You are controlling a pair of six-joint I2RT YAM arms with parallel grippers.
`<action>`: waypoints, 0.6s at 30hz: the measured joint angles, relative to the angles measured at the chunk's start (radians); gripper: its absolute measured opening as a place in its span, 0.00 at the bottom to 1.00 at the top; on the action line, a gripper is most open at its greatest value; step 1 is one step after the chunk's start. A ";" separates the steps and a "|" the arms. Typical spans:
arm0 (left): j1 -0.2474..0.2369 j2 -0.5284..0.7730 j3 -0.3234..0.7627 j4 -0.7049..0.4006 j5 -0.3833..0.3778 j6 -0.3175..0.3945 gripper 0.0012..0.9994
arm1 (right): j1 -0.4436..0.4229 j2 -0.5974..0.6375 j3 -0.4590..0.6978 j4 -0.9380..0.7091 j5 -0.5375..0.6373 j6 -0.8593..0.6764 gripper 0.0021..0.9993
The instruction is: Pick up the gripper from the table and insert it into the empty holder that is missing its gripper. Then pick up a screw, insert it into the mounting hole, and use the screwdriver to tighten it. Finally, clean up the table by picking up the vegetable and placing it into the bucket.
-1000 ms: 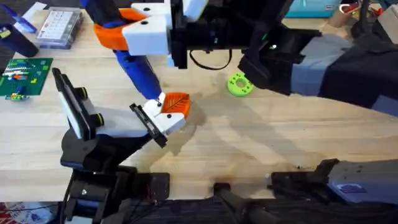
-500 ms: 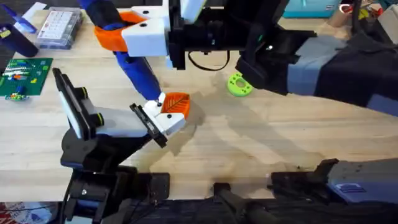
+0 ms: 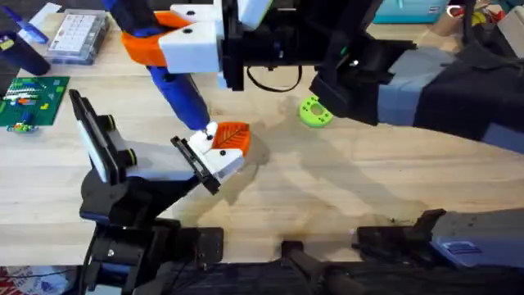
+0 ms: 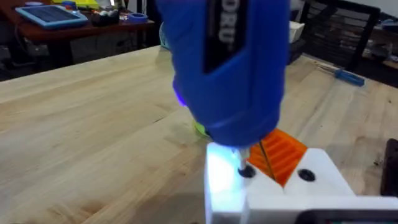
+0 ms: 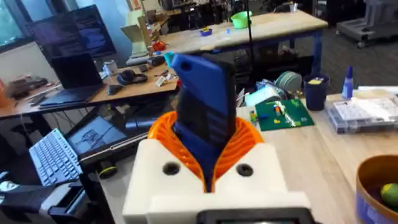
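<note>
My right tool (image 5: 208,168) is clenched on the upper end of the blue screwdriver (image 5: 202,106); its white fingers (image 5: 168,171) and orange ribbed pads press against the blue handle from both sides. From overhead the right tool (image 3: 192,41) hangs over the far left part of the bench (image 3: 368,188), and the screwdriver (image 3: 184,94) slants down from it toward me. Its thin end meets the top of the gripper piece (image 3: 228,147), a white block with an orange ribbed face. In the left wrist view the metal tip of the screwdriver (image 4: 230,68) rests at a small dark spot on a white block, just beside an orange ribbed face, with a bright glow around the contact. The gripper piece sits against the holder (image 3: 196,164), the short slanted black plate on the stand. A tall white panel (image 3: 97,143) with yellow dots stands to the left of it. I cannot tell whether the left tool is released or clenched. A lime-green ring (image 3: 314,111) lies on the bench to the right of the gripper piece, apart from it. At the far left are a clear compartment box (image 3: 78,34) and a green circuit board (image 3: 33,100). The right wrist view catches the bucket (image 5: 373,180) at its edge, with a green rounded thing (image 5: 388,194) inside.
</note>
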State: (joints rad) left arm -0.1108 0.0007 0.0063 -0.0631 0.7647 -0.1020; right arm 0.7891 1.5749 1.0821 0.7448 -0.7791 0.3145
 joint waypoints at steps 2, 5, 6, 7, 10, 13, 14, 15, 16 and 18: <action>0.000 0.000 0.000 0.000 0.000 0.000 0.01 | 0.000 0.000 0.000 0.018 0.000 0.000 0.04; 0.000 0.000 0.000 0.000 0.000 0.000 0.01 | -0.005 0.002 0.000 0.079 -0.002 0.031 0.04; 0.000 0.000 0.000 0.000 0.000 0.000 0.01 | -0.008 0.003 0.000 0.105 -0.004 0.042 0.04; 0.000 0.000 0.000 0.000 0.000 0.000 0.01 | -0.014 0.003 0.000 0.132 -0.006 0.054 0.04; 0.000 0.000 0.000 0.000 0.000 0.000 0.01 | -0.045 0.003 0.000 0.196 -0.010 0.079 0.04; 0.000 0.000 0.000 0.000 0.000 0.000 0.01 | -0.090 0.003 0.000 0.202 -0.011 0.090 0.04; 0.000 0.000 0.000 0.000 0.000 0.000 0.01 | -0.152 0.003 0.000 0.201 -0.011 0.098 0.04; 0.000 0.000 0.000 0.000 0.000 0.000 0.01 | -0.168 0.003 0.000 0.200 -0.011 0.100 0.04; 0.000 0.000 0.000 0.000 0.000 0.000 0.01 | -0.181 0.003 0.000 0.198 -0.011 0.101 0.04; 0.000 0.000 0.000 0.000 0.000 0.000 0.01 | -0.203 0.003 0.001 0.180 -0.011 0.099 0.04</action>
State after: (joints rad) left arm -0.1108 0.0010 0.0063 -0.0631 0.7643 -0.1020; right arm 0.5866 1.5776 1.0827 0.9247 -0.7898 0.4140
